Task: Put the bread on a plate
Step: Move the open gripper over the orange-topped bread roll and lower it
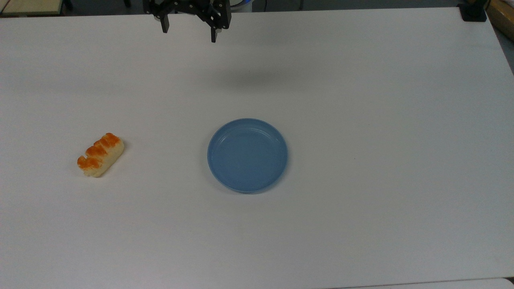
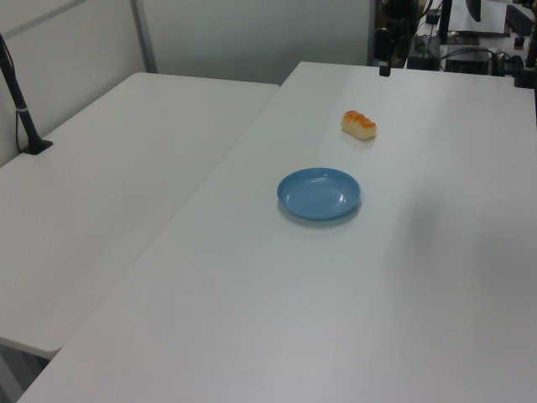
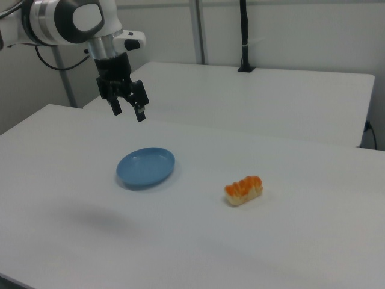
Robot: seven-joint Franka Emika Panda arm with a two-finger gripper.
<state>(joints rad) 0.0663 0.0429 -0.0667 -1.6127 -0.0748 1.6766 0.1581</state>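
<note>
Bread (image 1: 100, 154) lies on the white table (image 1: 361, 120) at about nine o'clock from the plate (image 1: 247, 155) in the top view, well apart from it, with bare tabletop all round. Its long axis runs from seven toward one o'clock, the orange-brown bumps facing up. In the same view it sits well in from the table's left edge and from the near edge at six o'clock.

Moving right, the blue plate rests flat near the middle of the table, holding nothing, its low rim clear on every side. A wide stretch of bare surface separates it from the table's right edge at three o'clock and from the front edge.

At roughly eleven o'clock from the plate, close to the table's far edge, the gripper (image 1: 188, 34) hangs above the surface with its two black fingers (image 1: 214, 35) spread apart and nothing between them. Its soft shadow falls on the table between it and the plate.

In the right view the gripper (image 3: 128, 112) hovers in the air up at eleven o'clock from the plate (image 3: 145, 167), and the bread (image 3: 243, 189) lies at about four o'clock from the plate. A second white table (image 3: 271, 96) stands behind, with a black post (image 3: 244, 36) rising from it.

In the left view the bread (image 2: 358, 124) sits at one o'clock from the plate (image 2: 319, 194).
</note>
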